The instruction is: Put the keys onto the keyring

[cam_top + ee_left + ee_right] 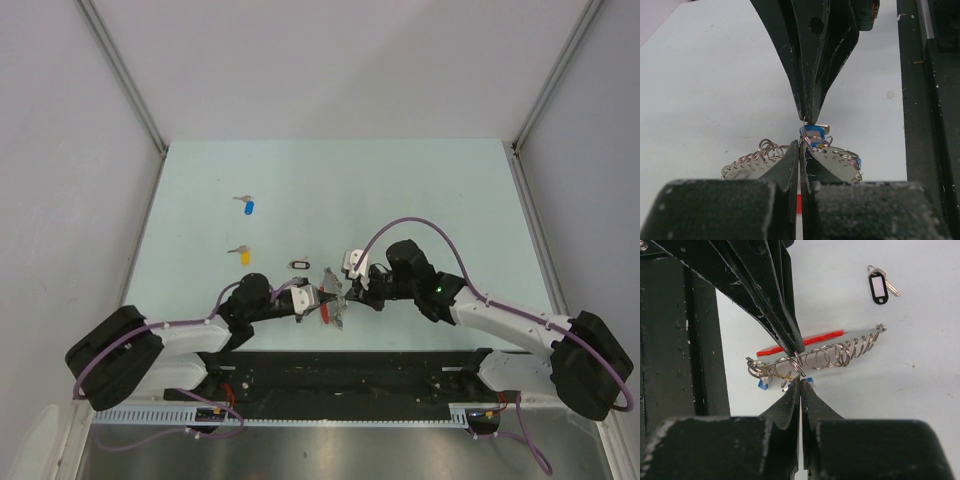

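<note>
The keyring is a silver plate with several small wire rings and a red arc, held between both grippers above the table's near edge. My left gripper is shut on the plate's edge; its fingertips come down onto it in the right wrist view. My right gripper is shut on a small wire ring with a blue key hanging just under its tips. Another blue-headed key hangs from the keyring. A loose blue key and a yellow key lie on the table at the left.
A small black-rimmed oval tag lies just beyond the grippers and also shows in the right wrist view. The black base rail runs along the near edge. Grey walls enclose the pale table.
</note>
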Tool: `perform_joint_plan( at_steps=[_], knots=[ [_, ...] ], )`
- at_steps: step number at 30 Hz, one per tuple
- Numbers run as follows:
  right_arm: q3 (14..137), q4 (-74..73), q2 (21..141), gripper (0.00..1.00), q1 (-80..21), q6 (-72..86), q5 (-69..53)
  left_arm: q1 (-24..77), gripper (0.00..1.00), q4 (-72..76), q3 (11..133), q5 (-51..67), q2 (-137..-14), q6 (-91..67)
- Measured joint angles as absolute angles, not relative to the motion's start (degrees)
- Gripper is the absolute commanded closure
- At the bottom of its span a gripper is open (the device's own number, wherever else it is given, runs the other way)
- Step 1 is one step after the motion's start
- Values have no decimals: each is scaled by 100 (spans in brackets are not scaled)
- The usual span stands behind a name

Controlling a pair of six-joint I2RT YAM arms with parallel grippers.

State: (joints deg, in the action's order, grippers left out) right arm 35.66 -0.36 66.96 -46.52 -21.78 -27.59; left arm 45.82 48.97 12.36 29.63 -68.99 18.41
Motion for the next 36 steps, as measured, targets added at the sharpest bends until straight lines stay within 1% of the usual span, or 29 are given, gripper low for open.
perform_joint_plan(
  at_steps=[14,20,24,28,31,36],
  knots=[
    [3573,-58,6678,100,-4672,-2283,-2703,4582,99,4842,1284,3216,-7188,1804],
    [3588,-169,6676,100,-4678,-2305,-2635,4604,99,4506,1509,3350,-7349,1852],
    [3590,-209,6681,100,-4676,-2307,-2571,4853,100,3911,1898,3312,-7575,2115],
    [3590,-231,6685,100,-4676,-2307,-2493,5009,100,3564,2040,3166,-7679,2265],
    [3590,-231,6722,100,-4676,-2307,-2436,5013,99,3382,2108,2827,-7817,2250],
    [3592,-233,6812,100,-4676,-2307,-2379,4908,100,3675,1831,2427,-7561,2187]
  ],
)
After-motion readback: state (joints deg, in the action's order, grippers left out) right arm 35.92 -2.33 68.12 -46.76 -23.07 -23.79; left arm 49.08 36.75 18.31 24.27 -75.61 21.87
